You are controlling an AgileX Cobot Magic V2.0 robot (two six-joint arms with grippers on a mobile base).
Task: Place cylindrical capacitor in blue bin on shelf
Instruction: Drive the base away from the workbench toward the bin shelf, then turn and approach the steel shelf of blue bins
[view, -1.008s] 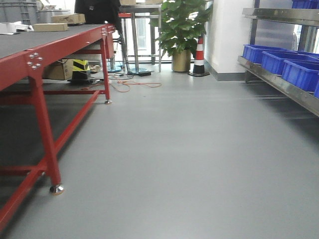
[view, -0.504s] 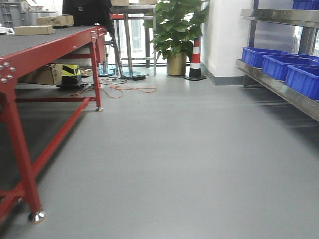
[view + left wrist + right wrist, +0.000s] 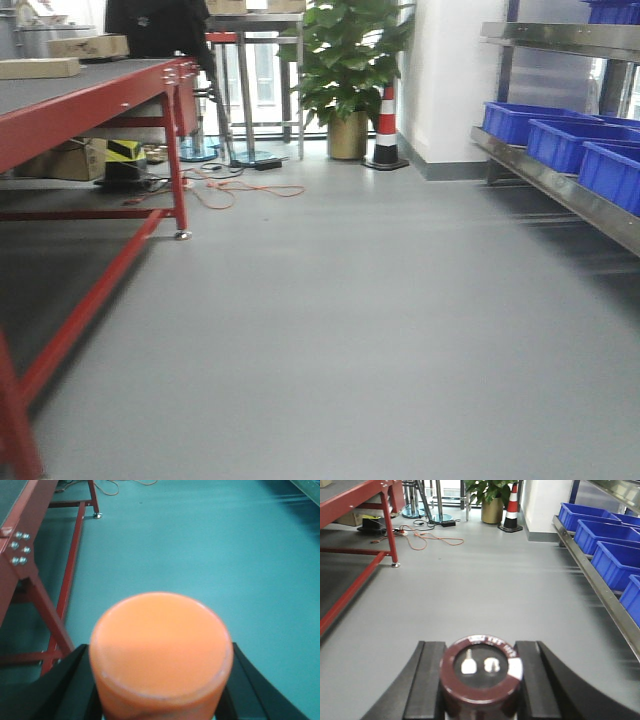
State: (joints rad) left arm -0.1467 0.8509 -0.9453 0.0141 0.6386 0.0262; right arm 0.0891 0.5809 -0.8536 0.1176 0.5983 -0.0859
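Grips the cylindrical capacitor (image 3: 481, 667) between the clamped fingers of the right gripper (image 3: 480, 682), over open floor (image 3: 495, 595), well apart from the shelf (image 3: 598, 591) and its blue bins (image 3: 612, 567). Clamps an orange cylinder (image 3: 161, 645) in the left gripper (image 3: 161, 687). Pickup apparently done; approach and placing left.

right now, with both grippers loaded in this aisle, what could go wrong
The dark brown cylindrical capacitor is only pinched in the right gripper; a jolt could slip it. The orange cable loops across the floor ahead and could snag wheels. The shiny steel shelf rail runs close on the right.
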